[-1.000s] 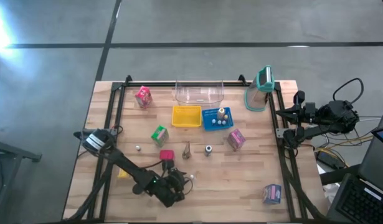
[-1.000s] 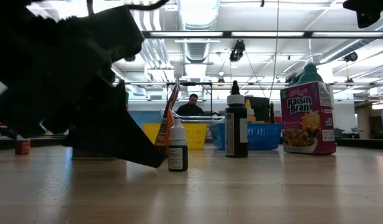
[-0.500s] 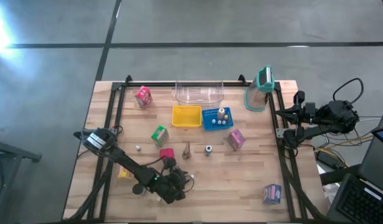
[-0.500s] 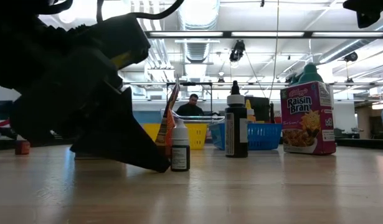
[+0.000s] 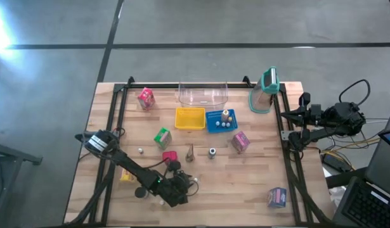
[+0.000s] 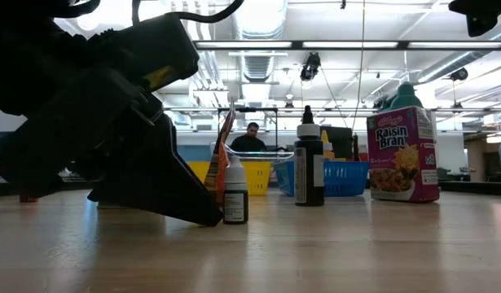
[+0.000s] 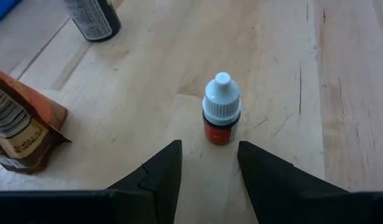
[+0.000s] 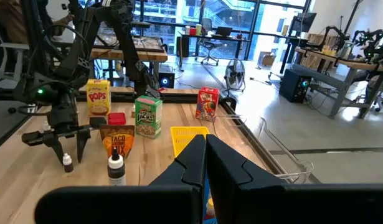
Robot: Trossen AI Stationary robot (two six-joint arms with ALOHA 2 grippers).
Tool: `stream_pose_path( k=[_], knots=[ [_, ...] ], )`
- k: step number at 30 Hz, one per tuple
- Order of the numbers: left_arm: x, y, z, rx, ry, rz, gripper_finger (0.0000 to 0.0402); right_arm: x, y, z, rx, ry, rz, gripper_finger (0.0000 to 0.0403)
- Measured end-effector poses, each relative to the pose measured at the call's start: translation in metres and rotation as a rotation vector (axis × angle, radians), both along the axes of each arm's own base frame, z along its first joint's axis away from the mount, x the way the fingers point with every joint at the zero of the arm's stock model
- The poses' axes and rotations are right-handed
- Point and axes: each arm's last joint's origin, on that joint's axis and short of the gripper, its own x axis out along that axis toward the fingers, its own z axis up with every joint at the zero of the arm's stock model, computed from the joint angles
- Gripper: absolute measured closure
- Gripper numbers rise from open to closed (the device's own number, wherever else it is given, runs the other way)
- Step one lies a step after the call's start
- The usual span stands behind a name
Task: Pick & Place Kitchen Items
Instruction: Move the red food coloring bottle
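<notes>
A small dropper bottle [image 7: 222, 109] with a white cap and a red label stands upright on the wooden table, near its front edge. My left gripper [image 7: 209, 163] is open and slants down toward it. Its two fingertips stop just short of the bottle, which stands ahead of the gap; low view: bottle [image 6: 235, 195], gripper [image 6: 203, 212]. In the high view my left gripper [image 5: 184, 188] is at the front centre-left. My right gripper [image 8: 205, 152] is shut on nothing and waits at the table's right edge [image 5: 290, 128].
A brown pouch [image 5: 190, 152], a dark bottle [image 5: 212, 152] and a red carton [image 5: 169, 157] stand just beyond the left gripper. Green [image 5: 162, 137], pink [image 5: 146, 98] and purple [image 5: 240, 142] cartons are scattered. A yellow basket [image 5: 189, 118], a blue basket [image 5: 215, 121] and a teal-lidded jug [image 5: 264, 88] are at the back.
My left gripper has rolled a little at the wrist, and its lower fingertip has edged closer to the dropper bottle. The gap between its fingers looks the same.
</notes>
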Motion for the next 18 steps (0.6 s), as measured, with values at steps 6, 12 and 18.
stream_pose_path(
  k=[6,12,18],
  knots=[
    [0.0004,-0.001,0.0005,0.008,0.02,-0.051,0.0234,0.0,0.0,0.0,0.0,0.0,0.0,0.0394],
    [0.0009,-0.0009,0.0006,-0.005,0.026,-0.061,0.0234,0.0,0.0,0.0,0.0,0.0,0.0,0.0394],
    [0.0055,-0.0014,0.0028,-0.05,0.021,-0.129,0.0234,0.0,0.0,0.0,0.0,0.0,0.0,0.0394]
  ],
)
